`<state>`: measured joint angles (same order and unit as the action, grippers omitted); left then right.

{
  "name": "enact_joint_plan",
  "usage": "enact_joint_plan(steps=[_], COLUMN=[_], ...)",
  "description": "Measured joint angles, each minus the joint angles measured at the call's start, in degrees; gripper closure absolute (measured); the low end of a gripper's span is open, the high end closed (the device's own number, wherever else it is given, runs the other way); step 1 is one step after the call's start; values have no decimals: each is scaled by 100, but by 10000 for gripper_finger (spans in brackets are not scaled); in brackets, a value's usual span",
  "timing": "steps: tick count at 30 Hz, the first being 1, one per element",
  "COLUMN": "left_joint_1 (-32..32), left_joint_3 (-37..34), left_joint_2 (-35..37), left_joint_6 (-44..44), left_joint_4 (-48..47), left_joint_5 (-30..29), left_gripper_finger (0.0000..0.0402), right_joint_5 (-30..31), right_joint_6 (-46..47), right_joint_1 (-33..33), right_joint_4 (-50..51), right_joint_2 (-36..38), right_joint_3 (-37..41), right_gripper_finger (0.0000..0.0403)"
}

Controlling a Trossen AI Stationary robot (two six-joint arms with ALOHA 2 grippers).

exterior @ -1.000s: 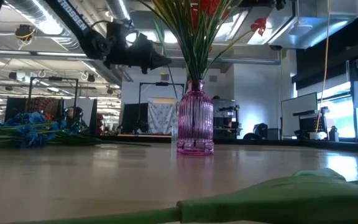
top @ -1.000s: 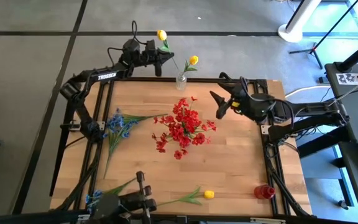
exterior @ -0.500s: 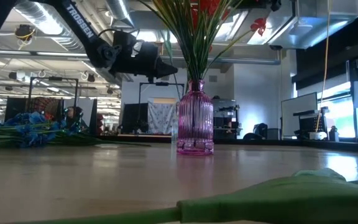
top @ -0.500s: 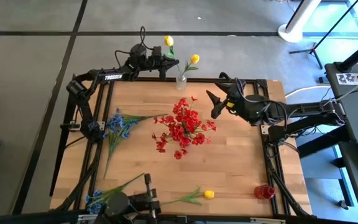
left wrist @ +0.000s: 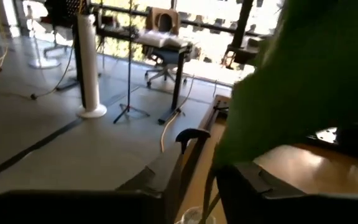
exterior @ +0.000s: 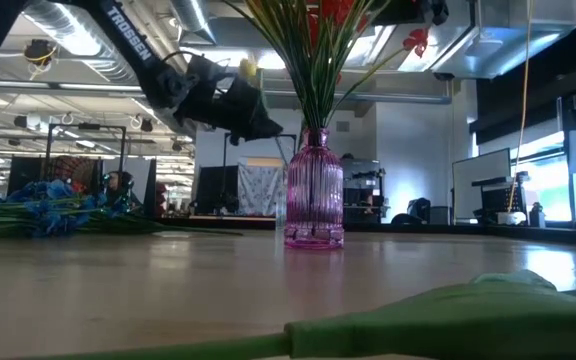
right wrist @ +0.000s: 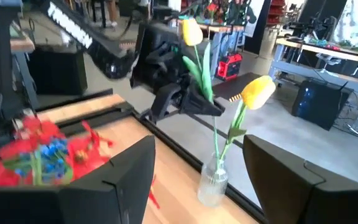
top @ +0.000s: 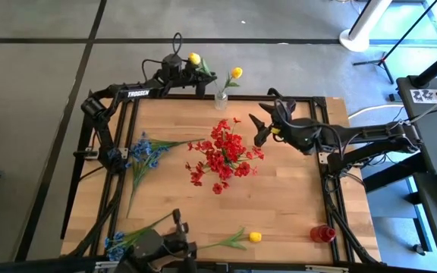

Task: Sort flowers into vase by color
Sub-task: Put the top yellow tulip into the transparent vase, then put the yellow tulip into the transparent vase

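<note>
My left gripper (top: 200,76) is beyond the table's far edge, letting go of a yellow tulip (top: 194,58), just left of the clear vase (top: 221,98). That vase stands at the far edge with another yellow tulip (top: 236,73) in it. My right gripper (top: 257,130) hovers open right of the red spray (top: 223,155), which stands in the pink vase (exterior: 314,190). Blue clusters (top: 146,155) lie flat on the table's left. A third tulip (top: 254,237) lies at the near edge. My left gripper has the tulip's green stem (right wrist: 205,79) between its parting fingers, some way below the head (right wrist: 191,31), coming level from the table's left and lying across the stem. The tulip has its stem in the clear vase and stands nearly upright. Its lower stem (right wrist: 215,144) runs down into the clear vase's mouth.
Another blue cluster (top: 117,242) lies at the near left corner. A small red vase (top: 323,233) stands at the near right corner. The black frame rails (top: 309,97) border the table. Bare wood shows on the right half (top: 294,189).
My left gripper has moved down toward the clear vase and tipped its fingers downward, carrying the tulip with it. The tulip's head has come lower. My right gripper has drifted slightly toward the table's left.
</note>
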<state>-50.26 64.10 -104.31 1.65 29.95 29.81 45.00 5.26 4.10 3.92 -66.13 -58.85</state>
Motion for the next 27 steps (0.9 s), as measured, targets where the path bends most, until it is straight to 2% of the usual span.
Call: enact_joint_plan(steps=[6,10,14,19,22,25,27], left_joint_1=[0,-2,0,-24,-26,-52,-55], left_joint_3=[718,1260,1631,1795,1822,1825,1774], left_joint_2=[2,0,2,165,517,977,1352], left_joint_6=[-363,-643,-1039,-1493,-1798,-1822,-1597], left_joint_4=[-1544,-2718,-3709,-4668,-5225,-5884,-6308], left_joint_5=[-332,-403,-935,-1502,-2119,-2658,-2654], left_gripper_finger=[247,237,239,240,240,240,240], right_joint_5=[-106,-198,-407,-639,-882,-1131,-1361], right_joint_6=[-5,-3,10,71,92,440,923], right_joint_1=[0,0,0,0,0,9,120], right_joint_4=[44,75,283,945,1460,2374,3053], right_joint_2=[0,2,1,2,2,32,79], right_joint_3=[2,2,1,0,0,-2,9], right_gripper_finger=[159,159,159,159,159,159,159])
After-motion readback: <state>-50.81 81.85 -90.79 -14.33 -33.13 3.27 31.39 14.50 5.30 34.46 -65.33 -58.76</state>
